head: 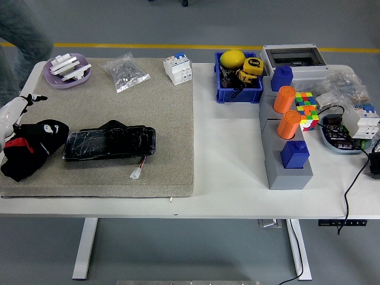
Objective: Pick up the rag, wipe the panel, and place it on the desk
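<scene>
The desk's point(231, 178) middle, between the mat point(119, 113) and grey block point(284, 160), lies bare. At the left edge the left hand point(44, 135) hovers above the mat, its fingers open over the black-and-red rag point(21, 157), beside the black panel point(110, 143). The purple dish point(66, 78) at the far-left corner holds white parts.

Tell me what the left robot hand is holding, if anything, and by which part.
The left robot hand hovers over the black rag's top left end, beside the panel; it holds nothing.
</scene>
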You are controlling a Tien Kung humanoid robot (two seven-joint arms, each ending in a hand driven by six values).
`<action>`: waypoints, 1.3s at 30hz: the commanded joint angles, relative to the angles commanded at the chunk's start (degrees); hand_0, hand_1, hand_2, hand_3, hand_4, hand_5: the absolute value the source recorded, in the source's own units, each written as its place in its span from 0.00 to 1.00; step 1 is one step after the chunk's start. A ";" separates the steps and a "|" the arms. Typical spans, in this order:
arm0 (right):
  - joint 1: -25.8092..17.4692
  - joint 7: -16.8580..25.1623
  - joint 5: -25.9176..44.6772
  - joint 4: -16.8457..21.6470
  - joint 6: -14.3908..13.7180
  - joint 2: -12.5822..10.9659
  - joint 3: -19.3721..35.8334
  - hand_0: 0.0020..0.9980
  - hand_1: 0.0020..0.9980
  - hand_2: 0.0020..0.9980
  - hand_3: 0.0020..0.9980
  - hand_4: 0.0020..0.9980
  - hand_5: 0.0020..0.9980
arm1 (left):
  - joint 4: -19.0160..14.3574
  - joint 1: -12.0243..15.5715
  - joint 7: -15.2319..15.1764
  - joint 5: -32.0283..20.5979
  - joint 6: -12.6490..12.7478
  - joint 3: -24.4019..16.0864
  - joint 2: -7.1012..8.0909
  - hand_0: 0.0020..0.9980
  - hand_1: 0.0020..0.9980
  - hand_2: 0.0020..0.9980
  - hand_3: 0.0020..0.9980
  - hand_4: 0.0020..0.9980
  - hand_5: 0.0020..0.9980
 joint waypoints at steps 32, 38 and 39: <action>-0.24 0.12 -3.29 0.00 -0.32 -0.23 3.62 0.72 0.27 0.63 0.63 1.00 0.57 | 12.07 -3.72 -0.59 -1.83 4.32 6.94 -0.35 0.47 0.62 0.82 0.80 0.90 0.16; -0.14 0.04 -4.29 0.00 -0.42 -0.27 4.78 0.72 0.27 0.63 0.63 1.00 0.57 | 13.08 -4.30 -0.82 -2.19 5.62 7.86 -0.62 0.38 0.42 0.74 0.69 0.77 0.10; -0.11 0.00 -4.40 0.00 -0.44 -0.27 4.92 0.72 0.27 0.63 0.63 1.00 0.58 | 13.21 -4.38 -0.85 -2.18 5.74 7.99 -0.67 0.35 0.36 0.63 0.59 0.62 0.05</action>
